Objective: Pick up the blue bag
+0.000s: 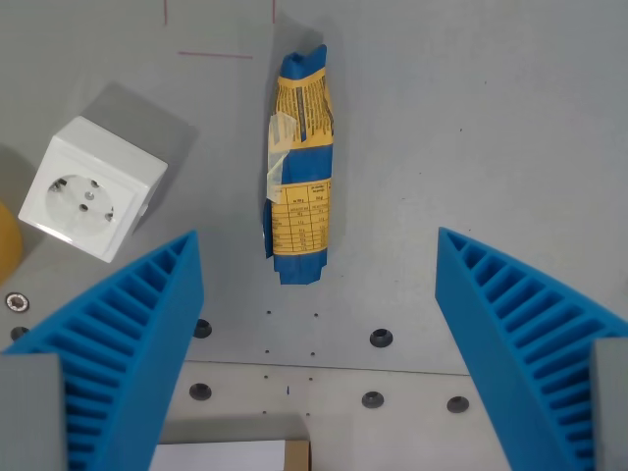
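The blue bag, blue with yellow label panels, lies lengthwise on the grey table in the upper middle of the wrist view. My gripper hovers above it, open, with nothing between its ribbed blue fingers. One finger stands at the wrist view's left and the other at the right, and the bag's near end lies between them in the picture.
A white socket cube stands at the wrist view's left, close to the left finger. A yellow object peeks in at the left edge. Bolt holes dot the table's near part. Thin red lines mark the surface at the top.
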Tool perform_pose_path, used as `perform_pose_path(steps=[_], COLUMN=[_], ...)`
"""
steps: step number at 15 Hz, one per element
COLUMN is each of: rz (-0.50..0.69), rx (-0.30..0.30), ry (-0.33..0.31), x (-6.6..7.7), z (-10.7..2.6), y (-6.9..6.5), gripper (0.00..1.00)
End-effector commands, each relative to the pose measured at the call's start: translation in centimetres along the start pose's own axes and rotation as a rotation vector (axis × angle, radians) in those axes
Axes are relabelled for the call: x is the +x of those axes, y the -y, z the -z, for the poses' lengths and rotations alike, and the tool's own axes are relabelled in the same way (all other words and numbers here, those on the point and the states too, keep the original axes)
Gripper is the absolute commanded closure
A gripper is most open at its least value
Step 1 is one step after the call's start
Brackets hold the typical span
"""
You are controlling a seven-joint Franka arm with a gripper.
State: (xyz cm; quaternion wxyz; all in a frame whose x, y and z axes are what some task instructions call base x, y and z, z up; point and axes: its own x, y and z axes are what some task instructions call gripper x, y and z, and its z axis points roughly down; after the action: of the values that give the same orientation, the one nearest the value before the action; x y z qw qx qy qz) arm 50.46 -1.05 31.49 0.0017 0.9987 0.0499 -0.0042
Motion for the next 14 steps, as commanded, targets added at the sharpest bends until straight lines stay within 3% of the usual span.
perform_pose_path(steps=[1, 7, 14], rz=[0.000, -0.003, -0.018], rx=[0.000, 0.001, 0.003], ry=[-0.004, -0.011, -0.081], x=[0.0, -0.1, -0.8], z=[0.2, -0.5, -3.8], y=[0.0, 0.0, -0.1], gripper=[0.00, 0.00, 0.00])
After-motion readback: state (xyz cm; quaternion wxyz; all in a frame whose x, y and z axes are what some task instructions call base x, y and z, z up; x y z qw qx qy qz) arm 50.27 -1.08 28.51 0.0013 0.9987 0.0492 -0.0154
